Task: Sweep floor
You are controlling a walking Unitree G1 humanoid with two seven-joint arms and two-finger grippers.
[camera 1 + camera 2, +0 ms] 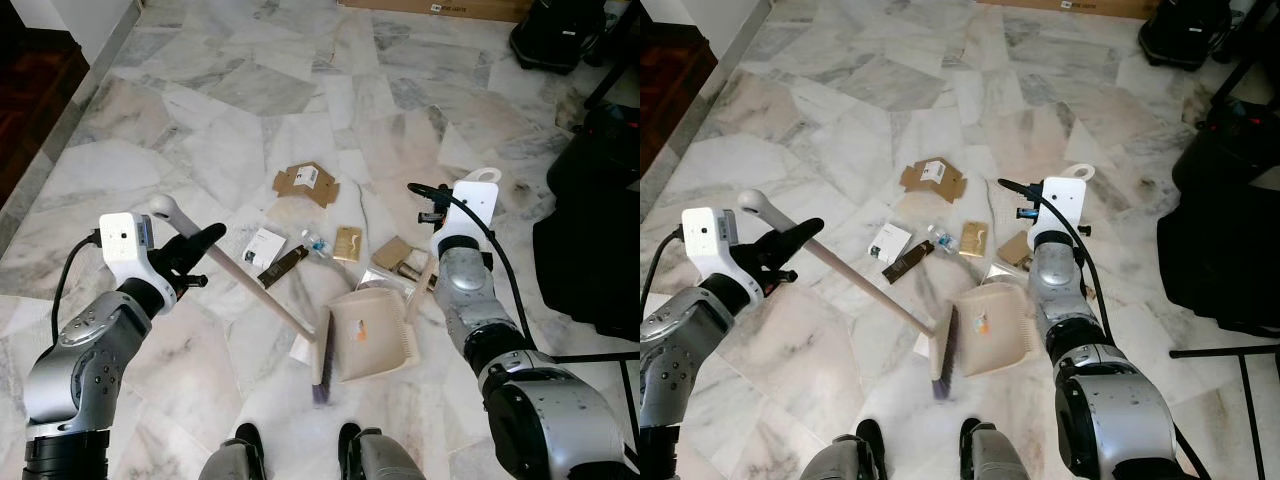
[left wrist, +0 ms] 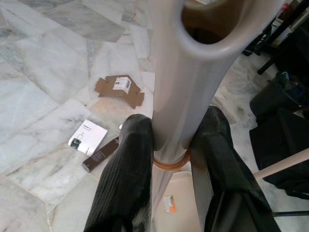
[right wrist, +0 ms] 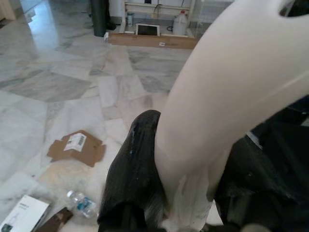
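Left gripper (image 1: 195, 250) pinches the broom handle (image 1: 255, 285) near its top, both black fingers (image 2: 126, 179) pressed on the pale shaft. Right gripper (image 3: 188, 193) is clamped round the upright dustpan handle (image 1: 472, 205), fingers hard against it. Broom head (image 1: 323, 360) sits on the marble floor (image 1: 200, 130) touching the left edge of the dustpan (image 1: 372, 335), just ahead of the robot's feet. Litter lies beyond the pan: cardboard piece (image 1: 307, 184) farthest out, white booklet (image 1: 264, 245) and dark flat pack (image 1: 283, 267) to the left, small clear bottle (image 1: 316, 242) and tan packet (image 1: 347, 243) in the middle, brown boxes (image 1: 400, 255) near the pan's far right corner.

Step looks like gathering, with most debris not yet collected. Next move likely needs the broom lifted past the litter, then drawn back toward the pan mouth while the right arm keeps the pan flat
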